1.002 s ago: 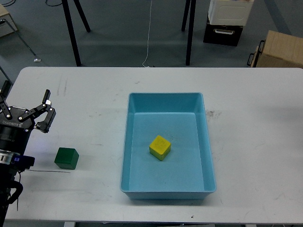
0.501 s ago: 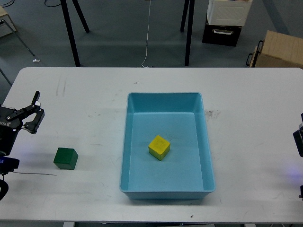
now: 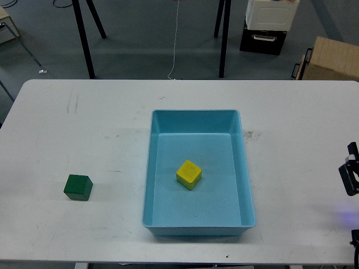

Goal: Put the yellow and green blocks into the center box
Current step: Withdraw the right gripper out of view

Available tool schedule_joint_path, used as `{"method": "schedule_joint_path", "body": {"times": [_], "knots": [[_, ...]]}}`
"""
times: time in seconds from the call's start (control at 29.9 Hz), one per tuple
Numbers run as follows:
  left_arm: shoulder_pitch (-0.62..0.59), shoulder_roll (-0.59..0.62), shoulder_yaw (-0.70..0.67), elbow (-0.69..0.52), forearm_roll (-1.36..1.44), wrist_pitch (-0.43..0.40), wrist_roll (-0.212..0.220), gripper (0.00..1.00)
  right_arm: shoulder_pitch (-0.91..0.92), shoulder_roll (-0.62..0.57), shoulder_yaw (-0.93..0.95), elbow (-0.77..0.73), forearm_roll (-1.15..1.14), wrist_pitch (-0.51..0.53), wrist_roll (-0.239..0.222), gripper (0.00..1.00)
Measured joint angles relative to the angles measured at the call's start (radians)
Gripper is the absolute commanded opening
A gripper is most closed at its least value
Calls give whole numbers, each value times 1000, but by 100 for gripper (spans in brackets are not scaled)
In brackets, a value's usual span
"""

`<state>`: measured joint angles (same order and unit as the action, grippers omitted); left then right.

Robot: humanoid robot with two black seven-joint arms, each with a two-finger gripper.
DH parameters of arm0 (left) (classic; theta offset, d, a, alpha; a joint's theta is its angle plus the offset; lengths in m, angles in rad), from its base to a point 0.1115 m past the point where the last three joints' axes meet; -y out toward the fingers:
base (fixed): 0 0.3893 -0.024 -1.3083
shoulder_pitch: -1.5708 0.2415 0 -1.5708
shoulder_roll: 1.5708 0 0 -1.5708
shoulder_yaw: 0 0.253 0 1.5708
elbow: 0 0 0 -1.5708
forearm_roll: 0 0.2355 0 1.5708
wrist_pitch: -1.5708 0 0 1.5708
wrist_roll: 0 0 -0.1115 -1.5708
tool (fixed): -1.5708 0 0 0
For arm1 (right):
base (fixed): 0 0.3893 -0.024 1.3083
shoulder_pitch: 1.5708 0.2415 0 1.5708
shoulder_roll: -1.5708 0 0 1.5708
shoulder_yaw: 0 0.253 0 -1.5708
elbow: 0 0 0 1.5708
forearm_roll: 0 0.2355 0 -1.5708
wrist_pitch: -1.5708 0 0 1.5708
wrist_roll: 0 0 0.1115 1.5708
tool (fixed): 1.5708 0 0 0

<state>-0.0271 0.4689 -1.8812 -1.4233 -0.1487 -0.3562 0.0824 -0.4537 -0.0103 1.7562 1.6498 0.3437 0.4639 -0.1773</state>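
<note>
A yellow block (image 3: 189,174) lies inside the light blue box (image 3: 154,168) in the middle of the white table, near the box's centre. A green block (image 3: 78,187) sits on the table to the left of the box, well apart from it. My left gripper is out of view. Only a small black part of my right gripper (image 3: 351,172) shows at the right edge of the table, far from both blocks. Its fingers cannot be told apart.
The white table (image 3: 84,129) spans the view. On the floor behind it stand black stand legs (image 3: 84,39), a white and black case (image 3: 269,22) and a cardboard box (image 3: 331,59).
My left arm has drawn back to the left and left the view. My right arm has come a little further in at the right edge. The blocks have not moved.
</note>
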Motion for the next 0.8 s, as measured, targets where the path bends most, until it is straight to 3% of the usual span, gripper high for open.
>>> {"method": "schedule_joint_path", "body": {"times": [0.17, 0.37, 0.53, 0.7, 0.8], "knots": [[-56, 175, 72, 34, 49, -60, 20, 100, -2, 0, 33, 36, 0, -23, 6, 100], [-159, 479, 345, 37, 77, -25, 26, 100, -1, 0, 80, 76, 11, -61, 28, 99], [-469, 646, 732, 6, 180, -35, 36, 100, 13, 9, 90, 78, 73, -74, 41, 100], [-834, 724, 1252, -170, 309, -106, 104, 100, 23, 10, 77, 72, 162, -73, 58, 100], [-1035, 730, 1496, -198, 384, -125, 124, 100, 26, 10, 58, 72, 172, -69, 58, 100]]}}
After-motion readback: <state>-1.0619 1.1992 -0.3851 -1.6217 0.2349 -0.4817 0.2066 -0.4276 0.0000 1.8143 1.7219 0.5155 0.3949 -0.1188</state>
